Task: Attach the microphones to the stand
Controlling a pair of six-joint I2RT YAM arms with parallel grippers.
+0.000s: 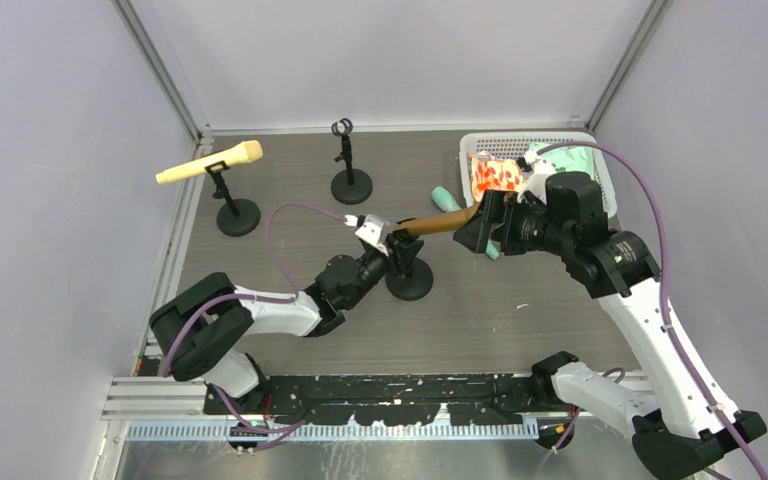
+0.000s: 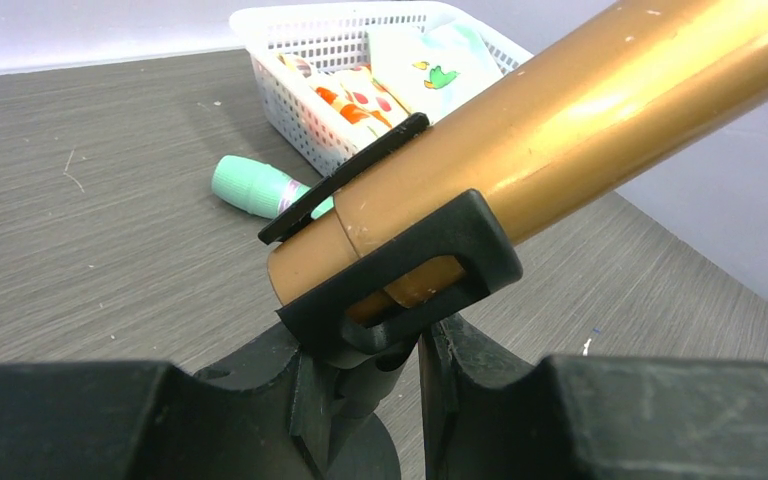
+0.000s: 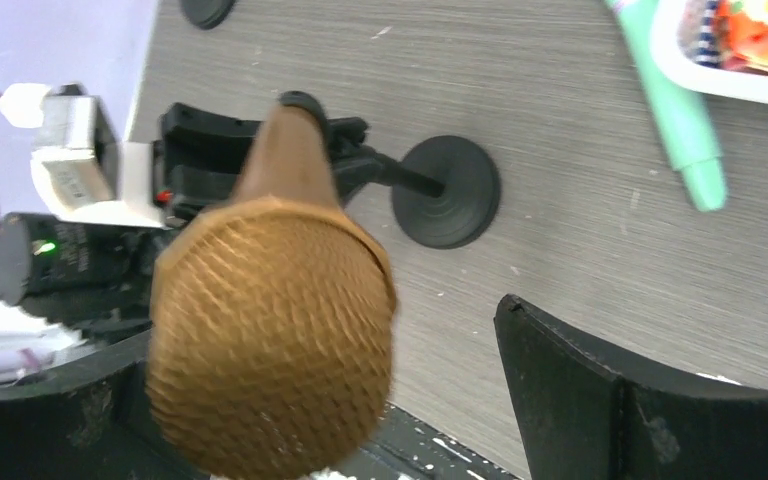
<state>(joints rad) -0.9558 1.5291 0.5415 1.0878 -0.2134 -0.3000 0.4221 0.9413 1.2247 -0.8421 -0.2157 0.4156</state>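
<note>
Your left claw (image 2: 375, 375) is clamped tight on the neck of the near stand (image 1: 410, 278), just under its black clip (image 2: 410, 270). The golden-brown microphone (image 2: 560, 110) sits in that clip. Its tail end pokes out on the low side and its body slopes up toward your right arm.

Your right claw (image 3: 290, 380) is spread wide around the mesh head (image 3: 270, 340) of that microphone. In the right wrist view the head sits close to the finger on the left, and you can see a clear gap between it and the finger on the right, so this claw grips nothing.

The cream-yellow microphone (image 1: 210, 162) is seated on the far left stand (image 1: 237, 215), tilted, with its head pointing toward the middle of the table (image 1: 520, 320). A third stand (image 1: 350, 180) is at the back middle, well apart from the other two.

The mint-green microphone (image 1: 445, 198) lies flat on the table, just beside the white basket (image 1: 600, 165). From above, your right claw partly hides it. The basket holds patterned cloths (image 1: 495, 175)
</note>
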